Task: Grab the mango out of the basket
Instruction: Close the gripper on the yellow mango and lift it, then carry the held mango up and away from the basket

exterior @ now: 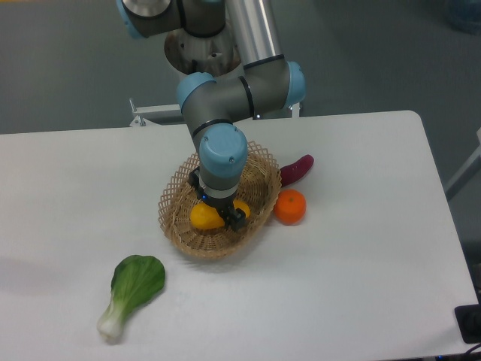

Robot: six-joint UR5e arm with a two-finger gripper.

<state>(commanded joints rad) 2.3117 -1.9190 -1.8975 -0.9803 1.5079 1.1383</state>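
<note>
The yellow-orange mango (204, 216) lies inside the tan wicker basket (177, 218) at the middle of the table. My gripper (217, 213) hangs straight down over the mango's middle, and its wrist hides part of the fruit. One dark finger (235, 218) shows at the mango's right side. The other finger is hidden, so the jaw gap cannot be read.
A round orange (290, 207) sits just right of the basket, with a purple sweet potato (296, 170) behind it. A green bok choy (133, 291) lies at the front left. The arm's base (203, 45) stands behind the table's far edge.
</note>
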